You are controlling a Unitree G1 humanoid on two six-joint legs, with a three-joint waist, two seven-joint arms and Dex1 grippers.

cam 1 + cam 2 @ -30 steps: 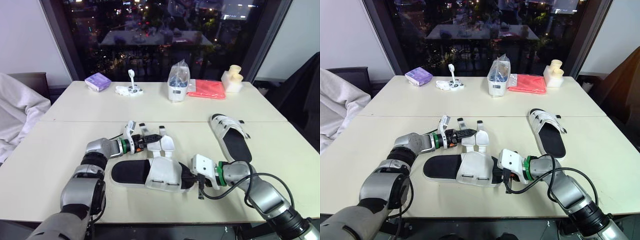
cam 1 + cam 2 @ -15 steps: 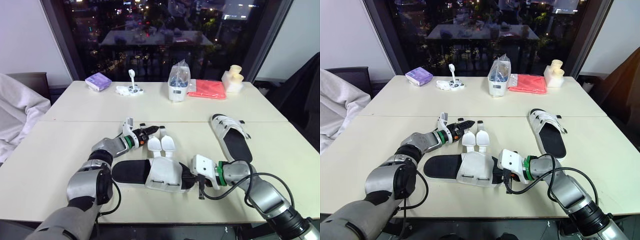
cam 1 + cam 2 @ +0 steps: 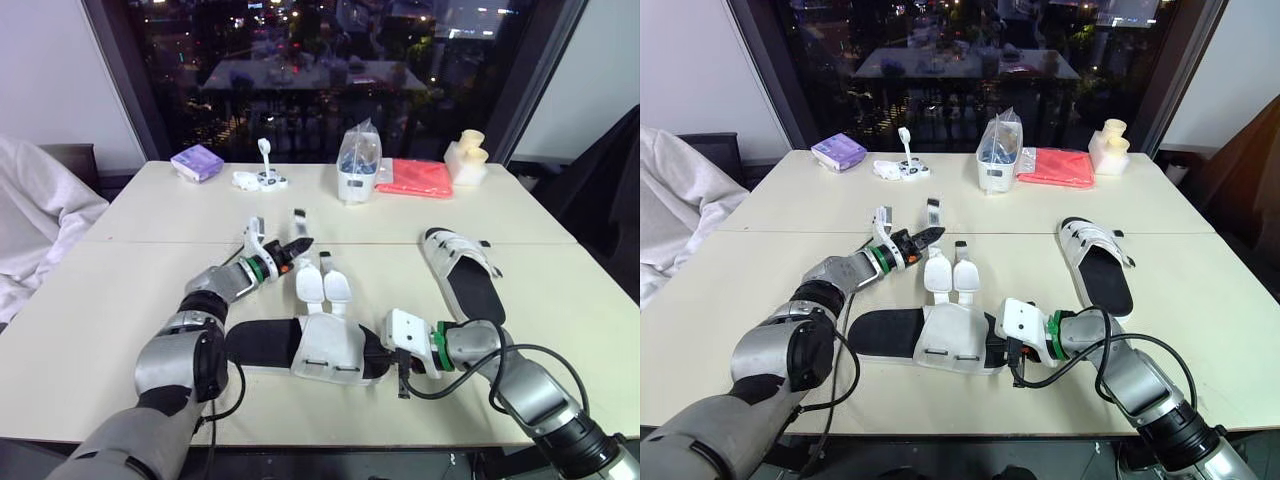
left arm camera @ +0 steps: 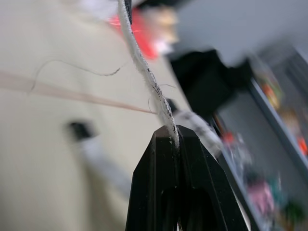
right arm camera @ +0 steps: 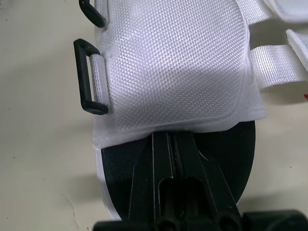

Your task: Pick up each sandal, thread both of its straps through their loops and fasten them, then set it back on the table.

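A: Where do we have the near sandal?

B: It lies flat on the table, close in front of us, with its long axis running left to right. Our right gripper is shut over the insole at its right-hand end.

A: And the straps?

B: The two straps lie open on the far side of the upper, pointing away from us, while the black loops sit on its near edge. So each strap has to come back across the upper toward us — that, we judge, is what the threading turns on.

A: Which arm do we have nearer them?

B: The left. Our left gripper is at the left-hand strap, its fingers pressed together on a thin white strip. That strip belongs to the sandal.

A: The other sandal?

B: It is well apart to our right, lying lengthwise away from us.

A: Any containers?

B: We see a clear bag at the far side with something dark inside — too small for us to name.
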